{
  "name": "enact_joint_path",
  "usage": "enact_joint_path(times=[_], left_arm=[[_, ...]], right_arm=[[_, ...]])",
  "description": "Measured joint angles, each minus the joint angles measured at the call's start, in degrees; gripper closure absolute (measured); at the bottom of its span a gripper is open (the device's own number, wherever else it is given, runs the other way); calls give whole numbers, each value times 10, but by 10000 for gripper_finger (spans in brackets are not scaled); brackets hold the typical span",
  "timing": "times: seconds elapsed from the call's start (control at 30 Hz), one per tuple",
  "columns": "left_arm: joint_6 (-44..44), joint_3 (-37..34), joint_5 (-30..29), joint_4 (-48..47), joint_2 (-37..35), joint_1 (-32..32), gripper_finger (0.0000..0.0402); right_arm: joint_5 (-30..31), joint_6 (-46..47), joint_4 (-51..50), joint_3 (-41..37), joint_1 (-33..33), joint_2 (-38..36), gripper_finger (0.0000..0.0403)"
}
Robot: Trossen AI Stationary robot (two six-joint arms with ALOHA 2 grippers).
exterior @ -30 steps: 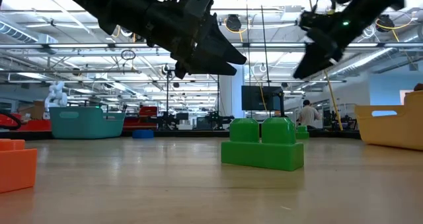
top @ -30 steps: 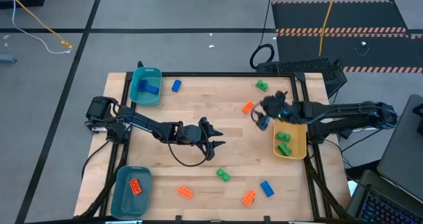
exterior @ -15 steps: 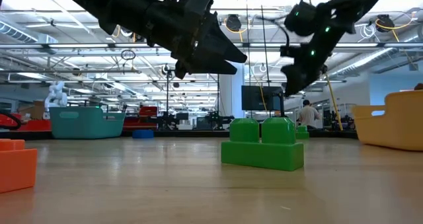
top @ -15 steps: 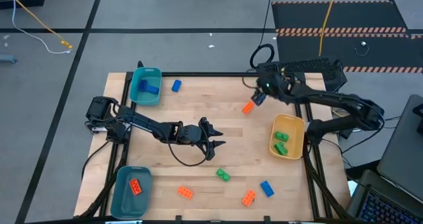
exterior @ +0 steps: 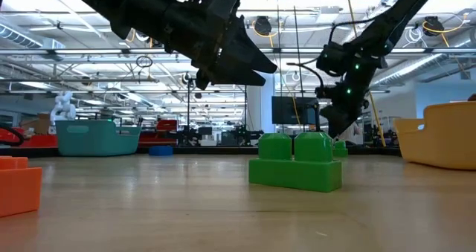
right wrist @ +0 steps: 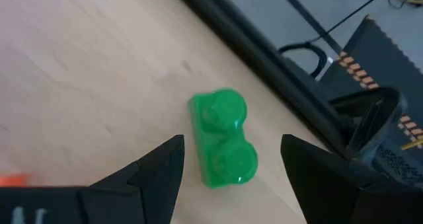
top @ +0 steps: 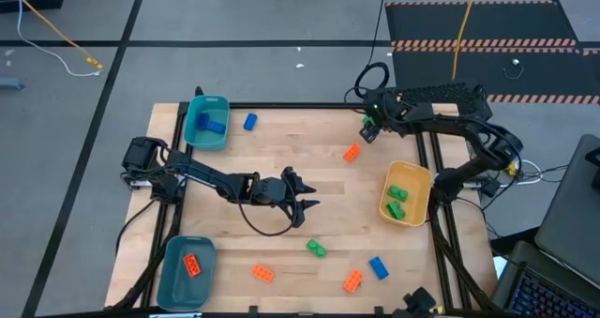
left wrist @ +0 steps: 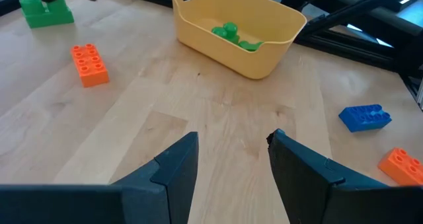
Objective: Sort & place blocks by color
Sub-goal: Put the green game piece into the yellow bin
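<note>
My right gripper point(right wrist: 230, 151) is open above a green two-stud block point(right wrist: 223, 139) near the table's far right corner. Its fingers stand on either side of the block without touching it. In the high view this gripper point(top: 368, 130) covers the block. My left gripper point(top: 302, 198) hangs open over the table's middle, and in the left wrist view point(left wrist: 231, 145) only bare wood lies between its fingers. Loose blocks rest on the wood: orange point(top: 352, 153), green point(top: 316, 249), blue point(top: 378, 267), orange point(top: 352, 280), orange point(top: 262, 273) and blue point(top: 249, 122).
A yellow bin point(top: 419, 182) by the right edge holds green blocks point(top: 399, 202). A teal bin point(top: 195, 132) at the far left holds two blue blocks point(top: 212, 124). Another teal bin point(top: 174, 280) at the near left holds an orange block point(top: 191, 265). A black frame rims the table.
My right gripper has swung from beside the yellow bin toward the table's far edge and come down over the green block near the far right corner. My left arm has kept still.
</note>
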Motion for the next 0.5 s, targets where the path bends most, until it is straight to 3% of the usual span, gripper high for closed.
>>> enact_joint_path(times=[0.5], left_arm=[[-2, 0, 0, -4, 0, -4, 218]], right_arm=[[-56, -14, 9, 0, -40, 35, 168]])
